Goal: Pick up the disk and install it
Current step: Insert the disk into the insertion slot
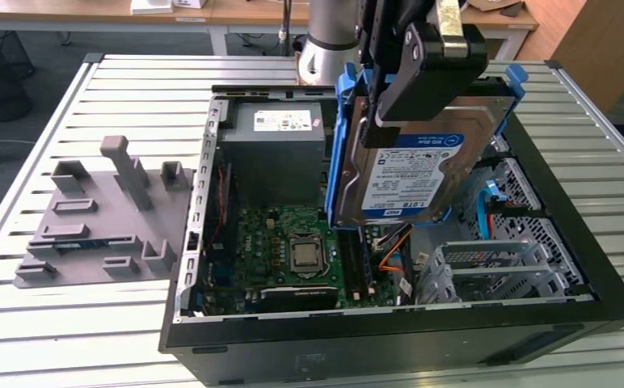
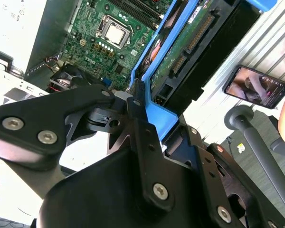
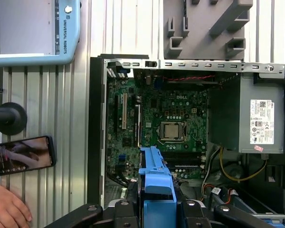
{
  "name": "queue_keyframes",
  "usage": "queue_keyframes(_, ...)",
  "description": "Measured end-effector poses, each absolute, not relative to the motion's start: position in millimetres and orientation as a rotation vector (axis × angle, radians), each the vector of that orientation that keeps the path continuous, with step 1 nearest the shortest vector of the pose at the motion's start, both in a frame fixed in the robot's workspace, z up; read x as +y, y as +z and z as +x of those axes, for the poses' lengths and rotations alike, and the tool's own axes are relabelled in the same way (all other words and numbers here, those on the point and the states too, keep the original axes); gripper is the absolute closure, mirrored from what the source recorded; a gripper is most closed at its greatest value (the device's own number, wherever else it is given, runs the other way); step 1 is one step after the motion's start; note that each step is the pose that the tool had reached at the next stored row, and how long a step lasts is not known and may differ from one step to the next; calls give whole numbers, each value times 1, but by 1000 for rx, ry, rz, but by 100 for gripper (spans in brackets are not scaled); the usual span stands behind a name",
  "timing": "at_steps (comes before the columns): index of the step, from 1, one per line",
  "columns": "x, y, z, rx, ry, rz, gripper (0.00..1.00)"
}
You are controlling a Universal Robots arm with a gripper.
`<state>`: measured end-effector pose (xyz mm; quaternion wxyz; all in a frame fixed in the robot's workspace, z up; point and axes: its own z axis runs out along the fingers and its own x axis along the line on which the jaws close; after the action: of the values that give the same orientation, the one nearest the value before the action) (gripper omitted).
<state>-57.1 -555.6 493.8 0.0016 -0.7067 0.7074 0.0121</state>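
Claw (image 1: 393, 105) duty, mid-air: clenching firmly on the disk (image 1: 420, 174), pinching its blue carrier bracket (image 2: 159, 118) between black fingers (image 2: 137, 114) in the second wrist view. Holding the silver drive steeply tilted and clear of every surface, with the white-and-blue label facing the exterior camera and the lower edge hanging below the claw. Showing the drive's green circuit side (image 2: 190, 42) in the second wrist view, stretching away from the claw toward the machine's interior. Hovering over the open computer case (image 1: 398, 343), directly above the motherboard (image 1: 290, 242). Overlooking the grey power supply box (image 1: 272, 149), lower than the claw and toward the exterior view's left, at the case's far end. Overlooking perforated metal bays (image 1: 495, 263) as well, below the claw toward the exterior view's right. Keeping well apart from the grey moulded fixture plate (image 1: 107, 218) lying on the slatted bench (image 1: 43, 323), far out on the exterior view's left. Looking down past the blue bracket in the first wrist view onto a phone (image 3: 21, 154), a person's hand (image 3: 7, 209) near it and a blue-edged pendant (image 3: 33, 28), all beyond the case wall, outside the claw's reach of the drive.
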Motion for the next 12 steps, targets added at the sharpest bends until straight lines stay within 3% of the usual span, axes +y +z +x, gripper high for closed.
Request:
queue_keyframes(5,-558,494,-57,2194,93,-2192,64)
queue_keyframes(12,-564,492,-56,2194,92,-2193,64)
